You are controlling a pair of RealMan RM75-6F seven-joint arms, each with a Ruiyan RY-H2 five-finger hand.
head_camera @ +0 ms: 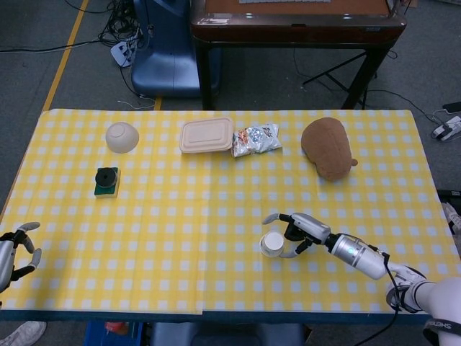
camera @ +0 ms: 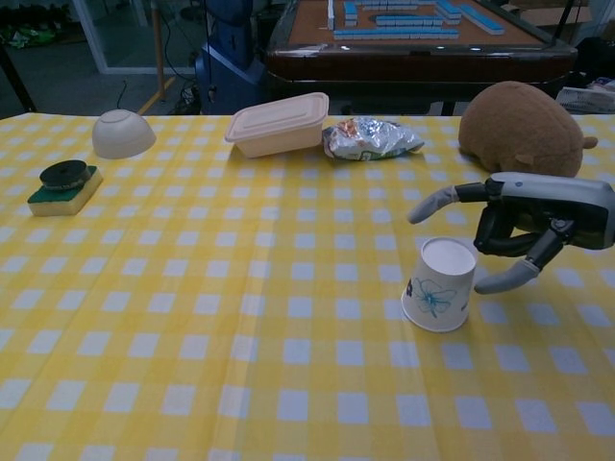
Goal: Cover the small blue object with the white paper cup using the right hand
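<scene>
The white paper cup (head_camera: 273, 244) (camera: 439, 284) stands mouth down on the yellow checked table (head_camera: 180, 216), with a blue print on its side. My right hand (head_camera: 299, 232) (camera: 519, 230) hovers just right of the cup with its fingers spread, and none of them touches the cup. No small blue object shows on the checked table in either view. My left hand (head_camera: 16, 249) hovers near the table's front left corner, fingers apart and holding nothing.
Along the far side lie a white bowl (head_camera: 122, 137), a beige lidded food box (head_camera: 207, 135), a foil snack bag (head_camera: 256, 138) and a brown plush toy (head_camera: 328, 148). A green sponge with a black disc (head_camera: 106, 182) sits at the left.
</scene>
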